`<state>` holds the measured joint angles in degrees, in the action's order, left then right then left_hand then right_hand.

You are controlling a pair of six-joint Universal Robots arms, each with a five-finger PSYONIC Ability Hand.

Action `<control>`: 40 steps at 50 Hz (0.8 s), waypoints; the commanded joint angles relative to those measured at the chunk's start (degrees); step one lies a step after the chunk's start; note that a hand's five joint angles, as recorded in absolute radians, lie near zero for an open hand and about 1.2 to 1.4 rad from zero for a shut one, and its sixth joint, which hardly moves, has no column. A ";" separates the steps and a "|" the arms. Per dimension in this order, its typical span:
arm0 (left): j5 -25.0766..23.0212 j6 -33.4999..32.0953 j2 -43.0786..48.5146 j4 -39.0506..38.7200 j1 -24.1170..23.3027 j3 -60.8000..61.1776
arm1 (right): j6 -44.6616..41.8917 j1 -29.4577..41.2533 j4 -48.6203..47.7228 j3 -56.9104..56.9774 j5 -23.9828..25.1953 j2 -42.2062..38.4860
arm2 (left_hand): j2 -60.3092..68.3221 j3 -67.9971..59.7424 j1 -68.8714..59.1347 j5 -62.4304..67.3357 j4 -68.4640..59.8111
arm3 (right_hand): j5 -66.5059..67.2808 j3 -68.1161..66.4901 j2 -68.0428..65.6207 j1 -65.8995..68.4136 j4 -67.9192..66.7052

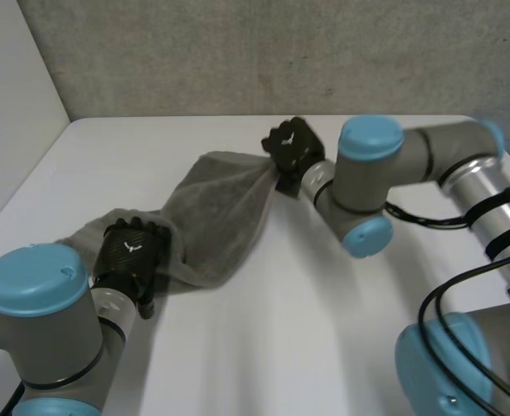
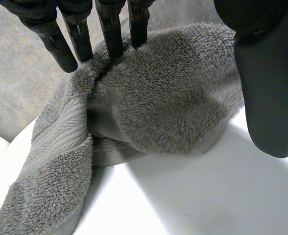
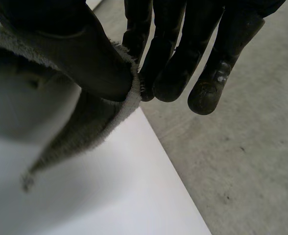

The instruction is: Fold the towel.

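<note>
Left arm (image 1: 38, 303) sits at the lower left of the head frame, with the left hand (image 1: 132, 251) just above it on the near end of the towel (image 1: 212, 217). From there the towel runs as a grey rumpled band up to frame centre, where the right hand (image 1: 291, 149) holds the far end above the table (image 1: 324, 295).

Right hand: thumb (image 3: 85, 58) pinches a thin strip of the towel's edge against the fingers (image 3: 149, 73) — very little cloth in the grip. Risk one: a tug from the other end pulls that edge free and the far end drops.

Left hand: fingers (image 2: 109, 34) dig into a bunched hump of towel, thumb (image 2: 269, 88) set against its other side — it grips a wad, not a clean corner. Risk two: folding from a wad gives a skewed, lumpy fold.

Risk three: the band looks narrowed, possibly twisted, between the hands. Laying it over like that traps the twist.

Risk four: the right hand works near the table's far edge, and the floor (image 3: 242, 161) lies just beyond. A dropped end may hang off.
</note>
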<state>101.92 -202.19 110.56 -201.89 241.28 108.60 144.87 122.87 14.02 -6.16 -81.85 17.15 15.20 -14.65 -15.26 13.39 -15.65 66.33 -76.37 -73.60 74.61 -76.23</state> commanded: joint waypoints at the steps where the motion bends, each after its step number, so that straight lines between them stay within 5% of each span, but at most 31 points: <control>1: 0.30 0.66 -3.25 0.00 -0.02 1.08 | 4.19 -2.54 16.79 -1.04 -2.26 6.66 | -4.31 3.76 4.37 -12.50 4.76 | 3.67 -3.63 -6.40 5.39 -3.77; 7: -0.14 2.86 -5.18 -0.26 -0.11 2.14 | 6.47 -5.18 30.08 -1.92 -5.34 7.28 | -3.47 2.92 3.53 -11.66 3.92 | 3.67 -3.63 -6.40 5.39 -3.77; 16: -0.58 4.00 -2.38 -0.26 -1.69 0.82 | 15.09 -10.10 32.04 -12.29 -1.21 16.86 | -2.13 1.58 2.19 -10.32 2.58 | 3.67 -3.63 -6.40 5.39 -3.77; 40: -5.85 4.26 6.94 0.09 -1.16 -7.09 | 10.26 -12.92 9.46 -61.41 1.86 47.52 | 1.41 -1.96 -1.35 -6.78 -0.96 | 3.67 -3.63 -6.40 5.39 -3.77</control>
<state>96.55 -197.95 115.47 -201.84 240.13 103.87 156.34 109.91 28.91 -58.14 -80.08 59.25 17.56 -17.17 -16.60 17.69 -16.00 66.37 -76.38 -73.61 74.60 -76.23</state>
